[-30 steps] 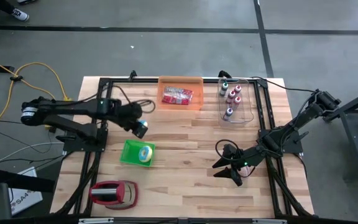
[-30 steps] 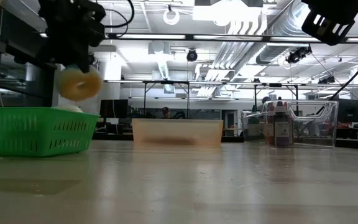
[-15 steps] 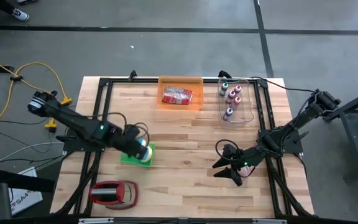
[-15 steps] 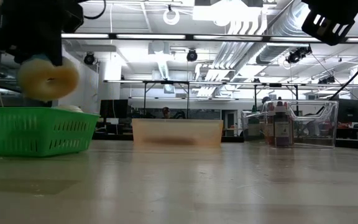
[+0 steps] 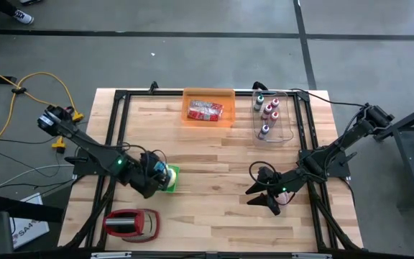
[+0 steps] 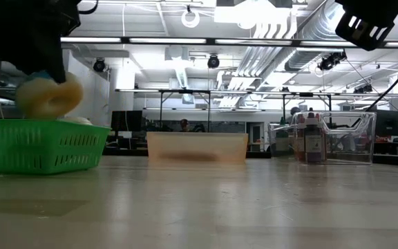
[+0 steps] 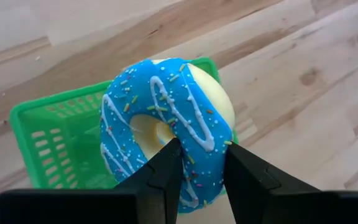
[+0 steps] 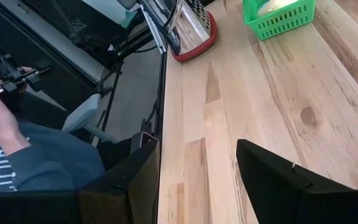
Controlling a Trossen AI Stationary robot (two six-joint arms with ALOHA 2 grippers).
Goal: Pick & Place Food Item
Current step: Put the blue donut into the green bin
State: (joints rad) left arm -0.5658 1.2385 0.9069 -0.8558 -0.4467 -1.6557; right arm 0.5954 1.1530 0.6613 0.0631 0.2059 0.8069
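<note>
A blue-frosted doughnut (image 7: 166, 106) with sprinkles hangs over the green basket (image 7: 48, 137), with my left gripper (image 7: 202, 148) shut on it. In the low view the doughnut's pale underside (image 6: 47, 97) sits just above the basket's rim (image 6: 40, 126). A pale item (image 6: 81, 120) lies inside the basket. In the high view my left gripper (image 5: 162, 175) is over the basket (image 5: 173, 180) at the table's left middle. My right gripper (image 5: 261, 196) stands open at the right near side, with nothing between its fingers. My left gripper pinches one section of the doughnut's ring (image 7: 204, 171) between its two fingers. One fingertip (image 7: 169, 162) sits at the edge of the hole and the other (image 7: 244, 171) on the outer rim. The fingers slant down from above. The doughnut is tilted and clear of the basket.
An orange bin (image 5: 208, 108) with a packet and a clear bin (image 5: 270, 115) of bottles stand at the far edge. A red and silver object (image 5: 130, 223) lies at the near left. Black frame rails (image 5: 121, 129) border the table. A person's hand and sleeve (image 8: 5, 143) show beyond the table's edge.
My left gripper has swung toward the table's near edge with the doughnut, from beyond the basket to over it. It has sunk a little and rolled at the wrist. The doughnut has stayed in the hold and now hangs lower, just above the basket's rim.
</note>
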